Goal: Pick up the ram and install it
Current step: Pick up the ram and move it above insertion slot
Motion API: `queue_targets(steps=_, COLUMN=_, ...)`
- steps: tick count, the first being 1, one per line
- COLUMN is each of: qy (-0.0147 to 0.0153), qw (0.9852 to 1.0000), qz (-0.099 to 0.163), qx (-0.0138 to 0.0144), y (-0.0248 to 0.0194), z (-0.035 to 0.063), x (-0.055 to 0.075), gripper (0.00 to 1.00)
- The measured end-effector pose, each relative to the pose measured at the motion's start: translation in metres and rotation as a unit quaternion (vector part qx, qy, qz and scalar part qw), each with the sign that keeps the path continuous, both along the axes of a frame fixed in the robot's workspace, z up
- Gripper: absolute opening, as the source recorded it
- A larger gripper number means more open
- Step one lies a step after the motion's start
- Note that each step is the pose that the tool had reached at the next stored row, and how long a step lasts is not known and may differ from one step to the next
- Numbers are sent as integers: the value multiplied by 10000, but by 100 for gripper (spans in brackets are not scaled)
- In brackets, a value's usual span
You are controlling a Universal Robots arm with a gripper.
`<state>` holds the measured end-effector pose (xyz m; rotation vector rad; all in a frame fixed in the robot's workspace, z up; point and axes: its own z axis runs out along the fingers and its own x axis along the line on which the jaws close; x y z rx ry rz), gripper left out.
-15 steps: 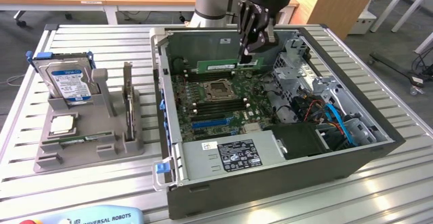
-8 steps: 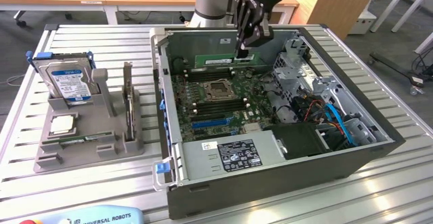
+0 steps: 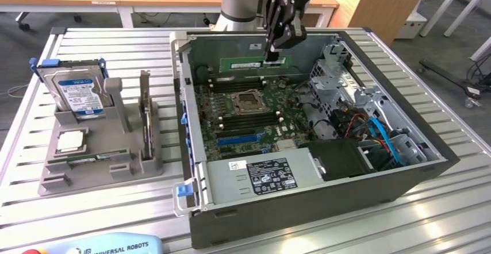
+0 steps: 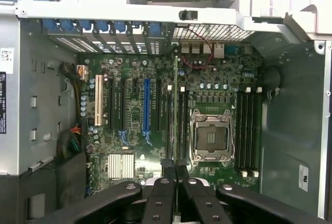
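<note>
Slatted metal table [image 3: 429, 208] carries an open computer case [image 3: 307, 208] lying on its side, motherboard [image 3: 230, 122] facing up. On the exterior view's left of the case sits a grey holder [image 3: 100, 168] with 1 hard drive [image 3: 77, 90] upright in it and 1 silver processor chip [image 3: 71, 141] lying flat nearer the front. The CPU socket [image 3: 249, 102] is empty and sits mid-board, with dark memory slots on both sides. The gripper [image 3: 274, 57] is held above the case, its 2 fingers clamped on the ram [image 3: 247, 64]. The green stick hangs on edge above the board, over its middle. In the wrist view the ram [image 4: 176, 105] shows edge-on, running along the slots beside the socket [image 4: 211, 138], pinched in the gripper [image 4: 176, 175]. It doesn't touch a slot.
</note>
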<state>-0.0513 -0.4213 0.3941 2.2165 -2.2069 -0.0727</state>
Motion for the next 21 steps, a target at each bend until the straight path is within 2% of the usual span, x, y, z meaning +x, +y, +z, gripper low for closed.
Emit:
queue_targets(steps=15, qy=0, qw=10000, qz=-1, qx=0, y=1, z=-10, x=232, gripper=12)
queue_targets(steps=21, qy=-1, qw=10000, qz=-1, qx=1, y=2, z=-14, x=240, gripper=12)
